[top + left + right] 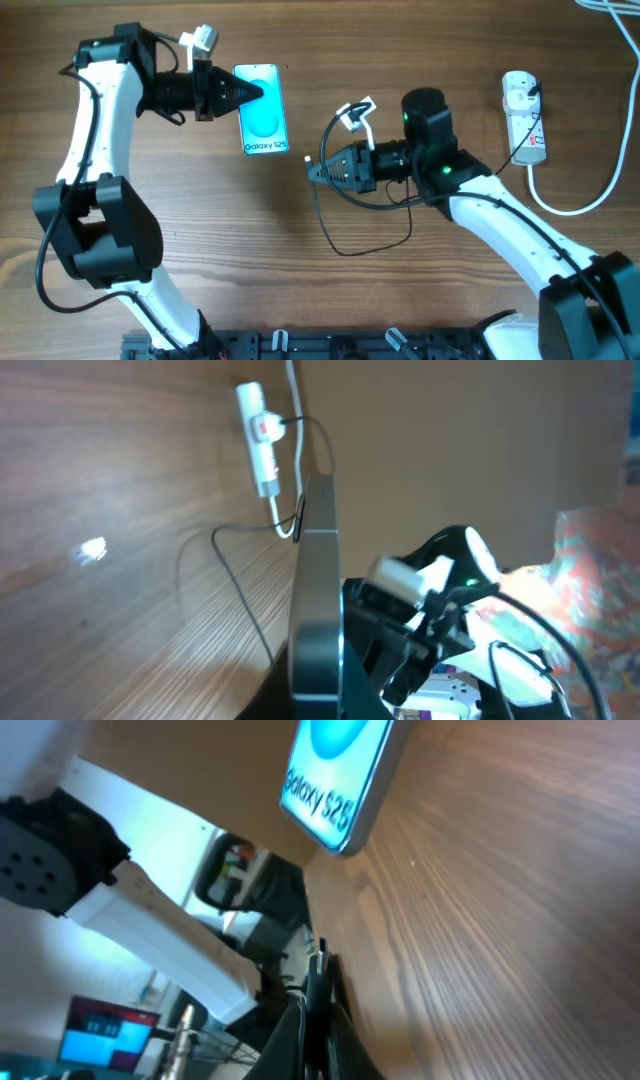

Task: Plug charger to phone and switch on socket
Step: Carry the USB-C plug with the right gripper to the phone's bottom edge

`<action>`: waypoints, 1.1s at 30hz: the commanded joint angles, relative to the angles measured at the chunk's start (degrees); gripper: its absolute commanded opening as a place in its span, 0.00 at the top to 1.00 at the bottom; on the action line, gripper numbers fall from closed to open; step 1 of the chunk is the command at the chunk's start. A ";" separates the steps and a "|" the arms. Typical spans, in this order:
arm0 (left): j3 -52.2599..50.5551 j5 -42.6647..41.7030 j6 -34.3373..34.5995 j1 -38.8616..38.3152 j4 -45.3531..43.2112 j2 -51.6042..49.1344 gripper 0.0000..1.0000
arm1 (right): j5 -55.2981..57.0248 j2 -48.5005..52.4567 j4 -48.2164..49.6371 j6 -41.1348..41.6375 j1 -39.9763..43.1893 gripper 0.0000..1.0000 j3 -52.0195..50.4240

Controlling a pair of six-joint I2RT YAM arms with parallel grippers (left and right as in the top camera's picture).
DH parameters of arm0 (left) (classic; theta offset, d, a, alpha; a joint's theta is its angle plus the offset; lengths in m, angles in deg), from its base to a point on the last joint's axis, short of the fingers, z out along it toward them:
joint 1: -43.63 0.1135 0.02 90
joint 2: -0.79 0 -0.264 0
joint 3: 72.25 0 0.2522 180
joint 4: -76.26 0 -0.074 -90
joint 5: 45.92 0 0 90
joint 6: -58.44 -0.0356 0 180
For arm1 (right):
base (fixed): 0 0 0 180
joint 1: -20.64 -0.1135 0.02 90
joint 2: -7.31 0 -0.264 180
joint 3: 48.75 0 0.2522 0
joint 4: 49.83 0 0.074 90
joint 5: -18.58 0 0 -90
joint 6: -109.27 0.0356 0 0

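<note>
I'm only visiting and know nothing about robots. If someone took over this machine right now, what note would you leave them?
Left gripper: shut, its tip on the phone's left edge, clamping the phone.
Right gripper: shut on the charger's plug end, pointing toward the phone with a gap between them.
Phone: held up in the air, screen up.
Charger: its cable loops beneath the right arm.
Socket: far right, with neither gripper near it.
Done: the charger is in hand.
Left: plug it into the phone, then switch on the socket.
</note>
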 commanded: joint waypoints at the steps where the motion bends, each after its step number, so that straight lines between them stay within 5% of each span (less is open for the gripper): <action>1: 0.81 -8.63 -1.18 -0.20 -1.60 -0.44 0.96 | -1.66 -0.70 4.57 8.00 -2.62 0.96 -0.85; 14: 0.81 -14.25 -0.94 -0.83 -1.70 -0.42 0.96 | 1.73 -0.70 17.18 14.99 -5.33 0.96 -0.85; 33: 0.81 -12.81 -0.52 -3.43 -0.87 -0.42 0.96 | 7.87 -0.70 17.42 14.27 -4.68 0.96 -0.85</action>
